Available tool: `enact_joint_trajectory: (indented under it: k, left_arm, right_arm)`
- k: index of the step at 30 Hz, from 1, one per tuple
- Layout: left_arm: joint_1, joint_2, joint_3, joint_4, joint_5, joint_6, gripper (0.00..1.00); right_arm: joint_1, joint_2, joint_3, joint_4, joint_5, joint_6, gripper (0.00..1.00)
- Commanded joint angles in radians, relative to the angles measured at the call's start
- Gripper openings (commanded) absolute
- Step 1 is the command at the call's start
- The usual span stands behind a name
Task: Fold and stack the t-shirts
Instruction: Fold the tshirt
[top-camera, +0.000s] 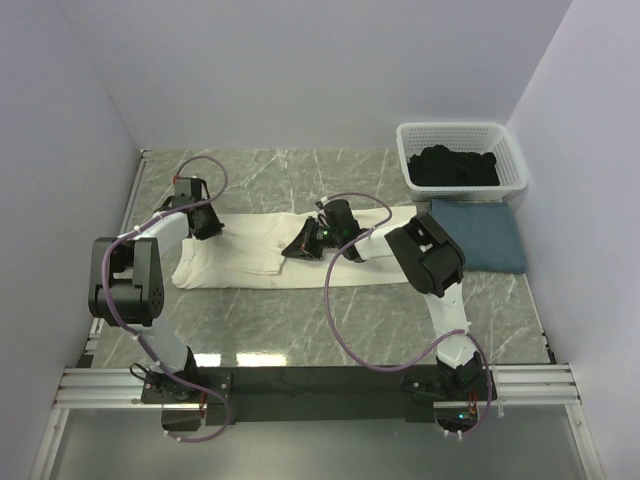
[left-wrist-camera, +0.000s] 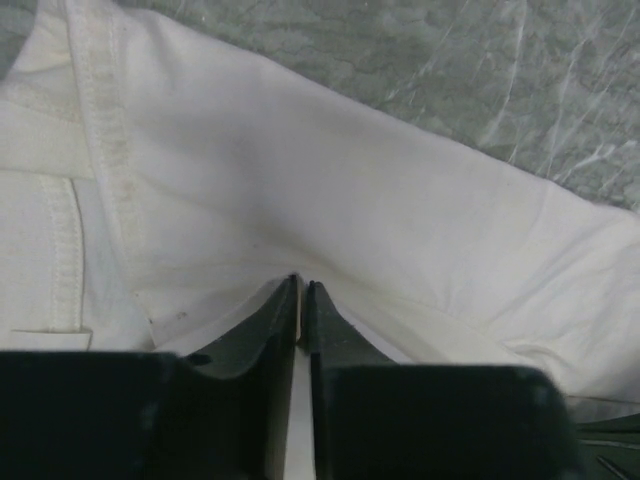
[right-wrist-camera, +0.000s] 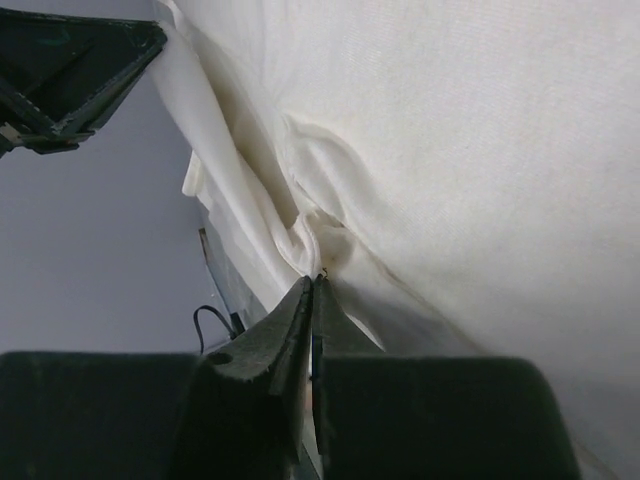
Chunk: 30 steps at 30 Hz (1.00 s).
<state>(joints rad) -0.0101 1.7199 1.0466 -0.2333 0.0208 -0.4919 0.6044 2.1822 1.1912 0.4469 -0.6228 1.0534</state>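
Cream-white t-shirt (top-camera: 250, 258) lies in a long band across the middle of the green stone table (top-camera: 300, 175). Its left end is near the table's left edge. Its right end goes under the right arm.

The left gripper (top-camera: 207, 226) is at the far left corner of the shirt. Its fingers (left-wrist-camera: 270, 320) are almost together, with a thin bit of white cloth between them. A stitched hem (left-wrist-camera: 108, 130) runs just to the left of the fingertips.

The right gripper (right-wrist-camera: 314, 280) is near the middle of the shirt. Its fingers are closed tight on a small bunch of cloth, and the cloth is pulled up into folds.

The slate-blue t-shirt (top-camera: 480, 235) lies folded by the right wall, just beside the cream-white shirt's right end. The black t-shirt (top-camera: 455, 165) sits in the white basket (top-camera: 458, 129) in the far right corner.

Bare table shows behind the cream-white shirt and in front of it. The left wall is close to the left arm.
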Motion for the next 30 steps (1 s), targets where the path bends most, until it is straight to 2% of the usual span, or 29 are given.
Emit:
enact_joint_trajectory:
  k: [1, 3, 4, 6, 8, 9, 12, 13, 16, 20, 24, 30]
  left_arm:
    - [0.009, 0.0, 0.041, 0.028, -0.028, -0.011, 0.2]
    - [0.009, -0.008, 0.039, 0.023, -0.028, -0.014, 0.29]
    - [0.009, -0.013, 0.043, 0.016, -0.025, -0.017, 0.39]
    - [0.009, -0.045, 0.044, 0.005, -0.018, -0.027, 0.48]
    - [0.009, -0.094, 0.049, -0.023, -0.016, -0.043, 0.62]
    - [0.009, -0.112, 0.049, -0.034, -0.066, -0.051, 0.72]
    - [0.009, -0.198, 0.046, -0.102, -0.137, -0.102, 0.88]
    - [0.009, -0.219, 0.037, -0.122, -0.175, -0.128, 0.97]
    - [0.009, -0.298, -0.005, -0.21, -0.244, -0.195, 1.0]
    - [0.009, -0.382, -0.091, -0.33, -0.285, -0.31, 1.0]
    - [-0.01, -0.431, -0.201, -0.334, -0.242, -0.382, 0.99]
    - [-0.076, -0.411, -0.229, -0.302, -0.234, -0.465, 1.0]
  right_arm:
    - [-0.012, -0.004, 0.019, -0.008, 0.021, -0.038, 0.08]
    - [-0.011, -0.03, 0.025, -0.034, 0.031, -0.067, 0.14]
    - [-0.011, -0.042, 0.028, -0.048, 0.037, -0.079, 0.19]
    - [-0.012, -0.088, 0.038, -0.109, 0.047, -0.133, 0.24]
    - [-0.012, -0.149, 0.045, -0.199, 0.09, -0.183, 0.32]
    - [-0.014, -0.171, 0.047, -0.232, 0.109, -0.241, 0.36]
    - [-0.017, -0.257, 0.054, -0.396, 0.216, -0.37, 0.48]
    - [-0.017, -0.278, 0.051, -0.471, 0.285, -0.4, 0.54]
    - [-0.032, -0.355, 0.027, -0.586, 0.383, -0.475, 0.62]
    - [-0.064, -0.456, -0.062, -0.712, 0.496, -0.521, 0.63]
    - [-0.107, -0.522, -0.125, -0.807, 0.616, -0.563, 0.61]
    - [-0.138, -0.576, -0.185, -0.873, 0.71, -0.596, 0.58]
